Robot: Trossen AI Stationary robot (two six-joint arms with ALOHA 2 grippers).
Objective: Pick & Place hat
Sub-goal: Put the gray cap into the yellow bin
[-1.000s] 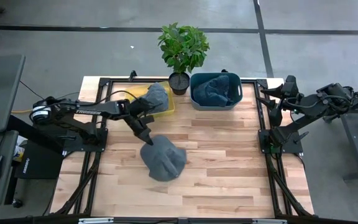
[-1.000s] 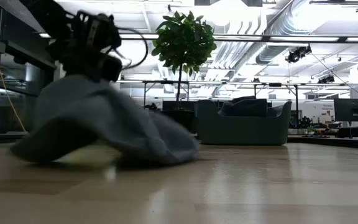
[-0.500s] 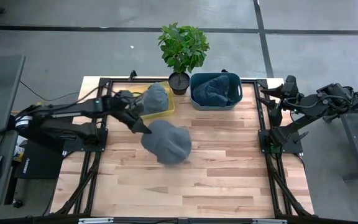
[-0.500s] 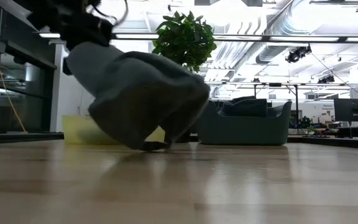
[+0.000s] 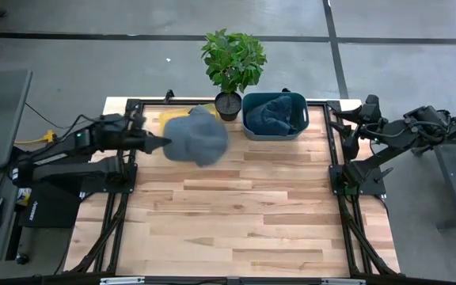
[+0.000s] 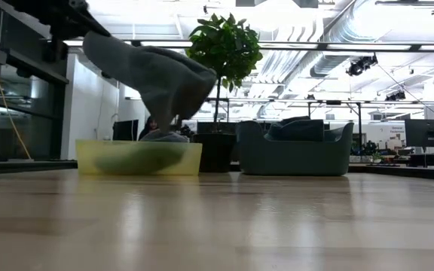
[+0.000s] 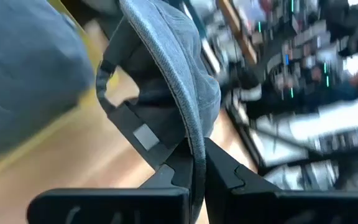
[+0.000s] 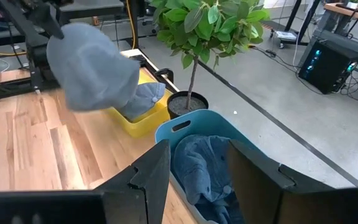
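A grey hat [image 5: 197, 141] hangs in the air over a yellow bin [image 5: 170, 119] at the table's far left. It also shows in the low view [image 6: 154, 69] and the right wrist view [image 8: 94, 66]. My left gripper [image 5: 158, 143] is shut on it, at its left side. A second grey hat [image 7: 23, 74] lies in the yellow bin [image 6: 138, 156]. My right gripper [image 8: 197, 177] is open and empty at the table's far right, near a blue bin [image 5: 274, 115]. My left gripper pinches the hat's thin edge [image 7: 195, 163] between its two fingers. The fingers come about level from the table's left side. The hat is lifted clear of the table, and its body [image 6: 164, 83] sags below and to the right of the fingers, above the yellow bin.
The blue bin [image 8: 191, 134] holds blue-grey hats. A potted plant [image 5: 232, 62] stands between the two bins at the far edge. The wooden table top [image 5: 244, 214] stretches toward the near edge. Black frame rails [image 5: 347, 190] run along both sides.
My left gripper has risen and gone toward the table's far left, still shut on the hat. The hat, which sagged onto the table's middle, is now lifted clear and hangs over the yellow bin.
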